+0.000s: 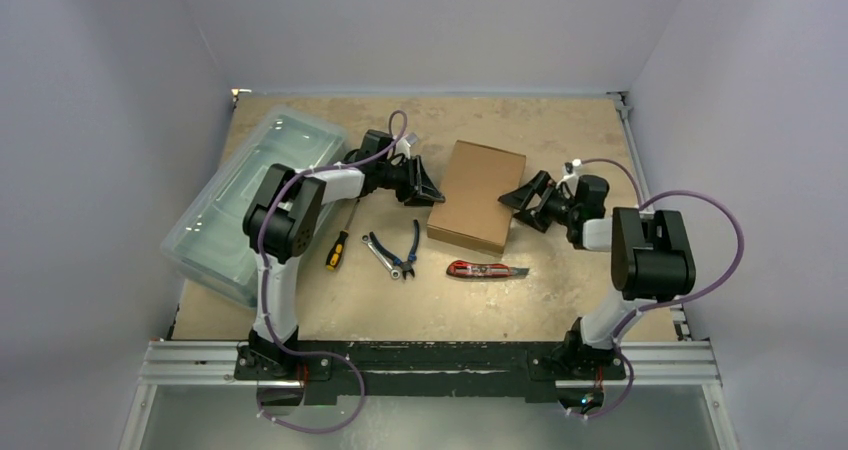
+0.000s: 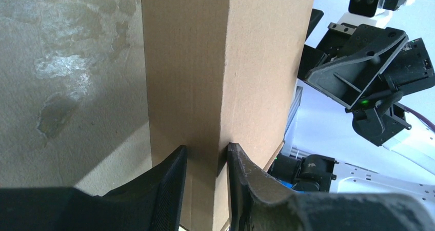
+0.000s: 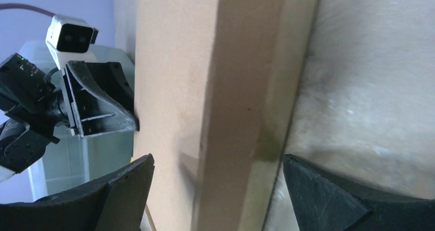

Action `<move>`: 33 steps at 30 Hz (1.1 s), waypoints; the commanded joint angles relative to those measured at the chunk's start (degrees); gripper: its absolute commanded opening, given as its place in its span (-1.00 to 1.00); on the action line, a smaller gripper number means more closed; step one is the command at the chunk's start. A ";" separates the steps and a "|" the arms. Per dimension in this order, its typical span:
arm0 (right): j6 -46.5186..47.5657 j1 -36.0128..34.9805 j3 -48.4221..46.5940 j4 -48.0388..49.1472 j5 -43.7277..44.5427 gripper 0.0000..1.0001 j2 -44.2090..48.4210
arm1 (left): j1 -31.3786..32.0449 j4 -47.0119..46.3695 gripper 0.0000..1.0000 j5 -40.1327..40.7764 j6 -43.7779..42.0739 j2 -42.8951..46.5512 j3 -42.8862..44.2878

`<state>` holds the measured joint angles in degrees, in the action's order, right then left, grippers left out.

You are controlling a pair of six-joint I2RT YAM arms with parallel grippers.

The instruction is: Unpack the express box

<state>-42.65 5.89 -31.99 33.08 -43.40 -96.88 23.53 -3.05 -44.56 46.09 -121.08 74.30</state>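
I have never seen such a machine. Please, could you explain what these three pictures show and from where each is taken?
Two robot arms are bolted to a table. The wide picture looks down from above; the other two come from cameras on the wrists. On the table lie the express box, a plastic bin, a screwdriver, pliers, a wrench and a red knife. The left gripper seems to pinch the box's left edge; the right gripper, open, straddles its right edge.

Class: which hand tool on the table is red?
The utility knife, by the express box; the screwdriver has a yellow-black handle, the pliers blue handles.
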 commanded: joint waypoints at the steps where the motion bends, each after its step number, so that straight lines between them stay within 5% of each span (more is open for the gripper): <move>1: -1.92 -3.80 -4.21 -1.13 2.11 0.98 -2.39 | -0.45 5.08 -0.40 9.75 -2.03 -4.81 -2.66; 8: -5.16 -7.65 -4.37 -0.14 2.85 0.98 1.56 | 0.36 3.95 -0.39 7.93 -1.11 -5.30 -2.53; 20: -5.60 -12.72 -10.96 -15.32 9.28 0.98 21.61 | 7.79 2.96 -0.29 8.49 -1.45 -5.24 -0.20; 33: -5.24 -20.03 -13.88 -17.19 14.81 0.98 21.19 | 7.47 8.39 -0.18 12.58 -3.91 -1.54 0.94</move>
<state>-48.01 -14.13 -45.47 17.67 -29.28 -75.53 32.01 -0.58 -39.11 46.22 -123.66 75.66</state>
